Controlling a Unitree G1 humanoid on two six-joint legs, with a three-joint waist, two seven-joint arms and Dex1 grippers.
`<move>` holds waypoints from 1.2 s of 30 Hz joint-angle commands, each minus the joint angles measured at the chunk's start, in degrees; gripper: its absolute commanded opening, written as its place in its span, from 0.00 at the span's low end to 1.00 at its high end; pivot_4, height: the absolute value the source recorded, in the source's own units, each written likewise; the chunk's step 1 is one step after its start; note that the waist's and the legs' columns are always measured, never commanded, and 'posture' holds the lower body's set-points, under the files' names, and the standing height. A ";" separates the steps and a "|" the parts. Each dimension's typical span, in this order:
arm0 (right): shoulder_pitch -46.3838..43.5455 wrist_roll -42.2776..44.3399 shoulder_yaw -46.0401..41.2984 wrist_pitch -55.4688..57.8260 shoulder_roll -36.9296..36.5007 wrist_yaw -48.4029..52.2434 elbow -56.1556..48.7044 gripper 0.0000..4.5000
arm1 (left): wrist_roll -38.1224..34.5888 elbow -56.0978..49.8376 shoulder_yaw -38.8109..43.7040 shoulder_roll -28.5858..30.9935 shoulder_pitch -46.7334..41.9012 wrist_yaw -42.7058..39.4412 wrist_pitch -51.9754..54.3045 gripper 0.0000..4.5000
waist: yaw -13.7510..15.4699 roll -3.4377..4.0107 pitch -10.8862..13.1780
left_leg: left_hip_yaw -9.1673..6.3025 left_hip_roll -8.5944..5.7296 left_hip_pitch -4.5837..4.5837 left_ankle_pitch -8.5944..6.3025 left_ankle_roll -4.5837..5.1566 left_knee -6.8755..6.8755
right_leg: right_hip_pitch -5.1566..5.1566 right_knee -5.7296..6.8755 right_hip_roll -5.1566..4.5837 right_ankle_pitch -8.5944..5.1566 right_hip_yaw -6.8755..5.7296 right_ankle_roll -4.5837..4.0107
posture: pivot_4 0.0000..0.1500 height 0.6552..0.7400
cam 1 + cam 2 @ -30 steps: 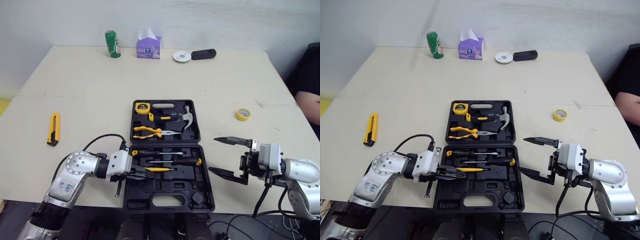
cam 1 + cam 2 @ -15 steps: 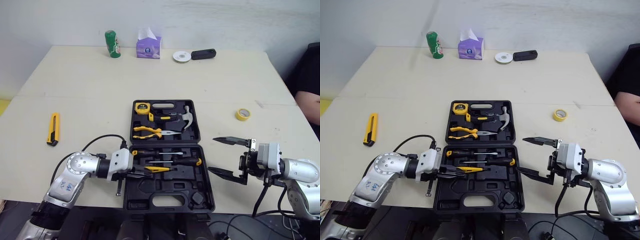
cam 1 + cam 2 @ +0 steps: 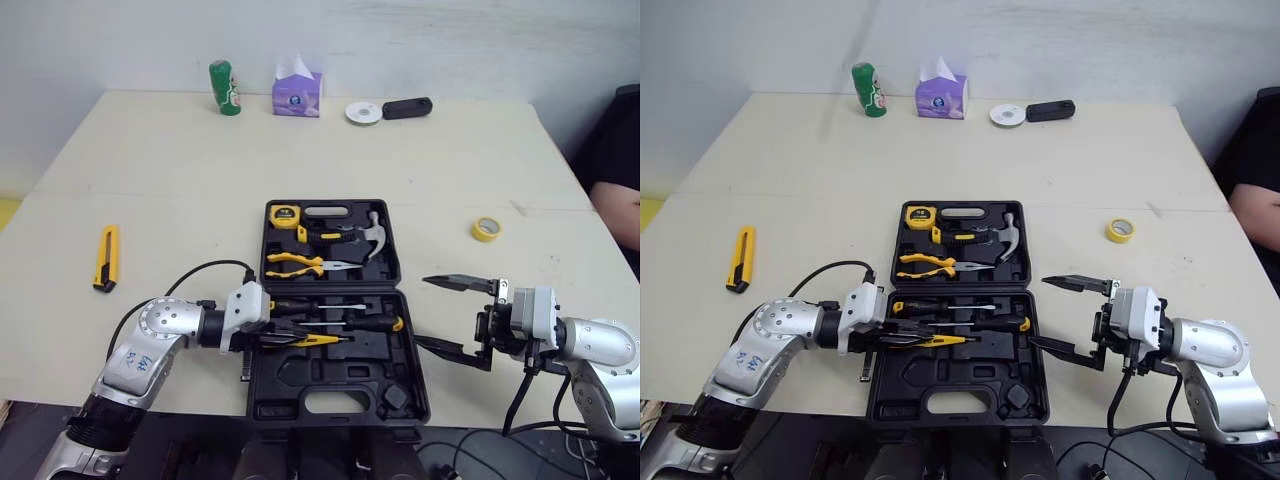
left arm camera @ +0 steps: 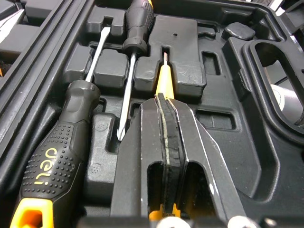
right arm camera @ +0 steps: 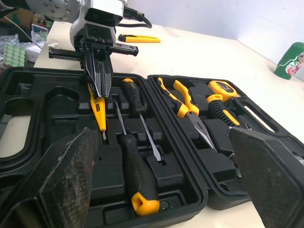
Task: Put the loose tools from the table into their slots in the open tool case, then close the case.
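**Seating the yellow screwdriver in its slot**

You're mid-placement. The left gripper [image 4: 164, 102] is clamped tight on the small yellow screwdriver [image 4: 164, 78], pinching the handle end, with the shaft poking out ahead of the fingertips. The shaft lines up with the narrow groove right under and ahead of the tips, in the near half of the open tool case [image 3: 300, 378]. The tip looks down in the groove; I can't tell if the handle is fully seated. Just beside the gripper, towards the hinge, the black-handled screwdrivers [image 4: 57, 147] already lie in their slots.

The right gripper [image 3: 425, 311] has its jaws spread wide and holds nothing. It hovers just off the case's side edge and touches nothing that I can see.

Next move, as I judge it: press the screwdriver home, let go, and back straight out so you don't drag it loose. After that, the utility knife [image 3: 106, 257] lies on the table well to the left of the left arm. The yellow tape roll [image 3: 486, 229] sits on the table near the right gripper, beyond it. Lid is not yet closed.
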 commanded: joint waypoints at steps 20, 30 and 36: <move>0.23 -0.27 -0.29 0.31 0.20 -0.50 -1.39 1.00 | 7.55 1.49 -6.89 0.74 0.70 2.73 2.59 0.01 | 0.42 0.35 -0.21 | -0.01 -0.01 0.12 -0.10 0.03 -0.01 | 0.12 -0.05 -0.04 0.00 0.01 0.00 | 1.00 1.00; -0.56 -0.63 0.02 -0.04 0.41 -0.41 -0.43 1.00 | 9.66 2.16 -10.13 3.18 0.52 3.07 7.68 0.01 | 0.73 0.51 -0.33 | -0.01 -0.01 0.18 -0.16 0.04 -0.02 | 0.16 -0.09 -0.05 0.00 0.01 0.00 | 1.00 1.00; -1.08 -0.85 0.10 -0.43 0.46 -0.45 0.26 1.00 | 8.78 2.60 -10.09 1.94 0.46 4.03 5.55 0.01 | 0.81 0.67 -0.42 | -0.01 -0.01 0.68 -0.32 -0.16 -0.33 | 0.67 -0.33 -0.05 0.00 0.01 0.00 | 1.00 1.00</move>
